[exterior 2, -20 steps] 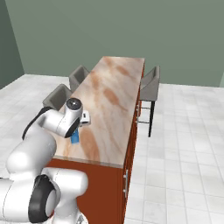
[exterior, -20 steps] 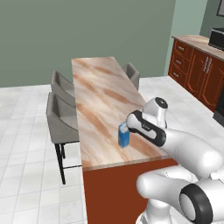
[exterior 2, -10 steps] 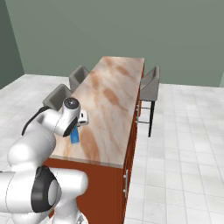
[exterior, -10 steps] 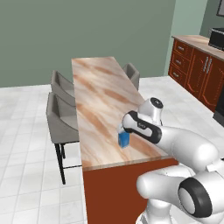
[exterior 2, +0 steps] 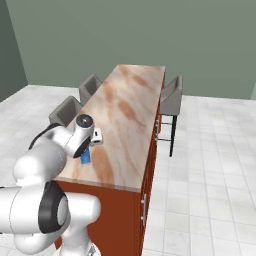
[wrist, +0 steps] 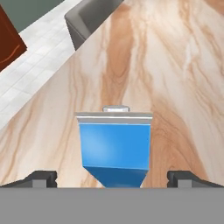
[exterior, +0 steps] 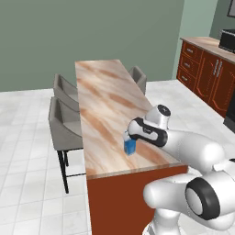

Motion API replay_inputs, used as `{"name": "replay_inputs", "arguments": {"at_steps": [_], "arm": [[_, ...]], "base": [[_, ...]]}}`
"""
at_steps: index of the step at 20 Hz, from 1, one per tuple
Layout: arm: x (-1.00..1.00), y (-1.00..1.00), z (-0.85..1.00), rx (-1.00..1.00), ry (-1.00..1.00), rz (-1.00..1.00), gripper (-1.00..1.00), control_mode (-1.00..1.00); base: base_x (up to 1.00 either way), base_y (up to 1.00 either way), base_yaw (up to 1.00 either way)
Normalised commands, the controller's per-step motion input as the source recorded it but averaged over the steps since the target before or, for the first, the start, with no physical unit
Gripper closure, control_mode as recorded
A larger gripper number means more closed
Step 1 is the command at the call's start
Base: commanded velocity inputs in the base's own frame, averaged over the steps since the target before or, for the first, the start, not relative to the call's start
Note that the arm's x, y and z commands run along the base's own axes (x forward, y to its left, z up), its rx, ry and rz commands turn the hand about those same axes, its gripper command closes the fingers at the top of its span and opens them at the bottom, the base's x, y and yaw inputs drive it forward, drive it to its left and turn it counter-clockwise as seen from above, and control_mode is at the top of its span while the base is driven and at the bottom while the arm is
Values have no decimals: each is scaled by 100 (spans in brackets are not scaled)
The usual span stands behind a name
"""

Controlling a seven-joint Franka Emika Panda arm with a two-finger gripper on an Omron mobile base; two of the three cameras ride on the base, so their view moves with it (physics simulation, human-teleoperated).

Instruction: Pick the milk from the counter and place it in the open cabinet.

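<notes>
The milk (exterior: 130,146) is a small blue carton with a pale top, standing upright near the front end of the counter (exterior: 103,98). My gripper (exterior: 128,137) hangs just over it, open. In the hand view the milk (wrist: 114,146) sits between the two dark fingertips (wrist: 41,177), and my gripper (wrist: 113,177) straddles it with a gap on each side. From the right base view the milk (exterior 2: 86,157) peeks out under my gripper (exterior 2: 91,145) on the counter (exterior 2: 135,107). The open cabinet is out of view.
Grey chairs (exterior: 64,121) line the counter's left side and one (exterior: 138,79) stands on its right. Red-brown lower drawers (exterior: 206,75) with silver handles and a dark appliance (exterior: 227,40) stand at the far right. The counter's front edge (exterior: 133,170) is a short way in front of the milk.
The hand has eased down and slightly left onto the milk. The jaws have stayed wide and the carton has not moved.
</notes>
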Motion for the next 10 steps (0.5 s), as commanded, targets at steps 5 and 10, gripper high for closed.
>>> {"name": "replay_inputs", "arguments": {"at_steps": [5, 10], "arm": [[15, -2, -8, 0, 0, 0, -100, -100], [8, 3, -7, 2, 0, -2, -100, -100]], "base": [[0, 0, 0], [0, 0, 0]]}}
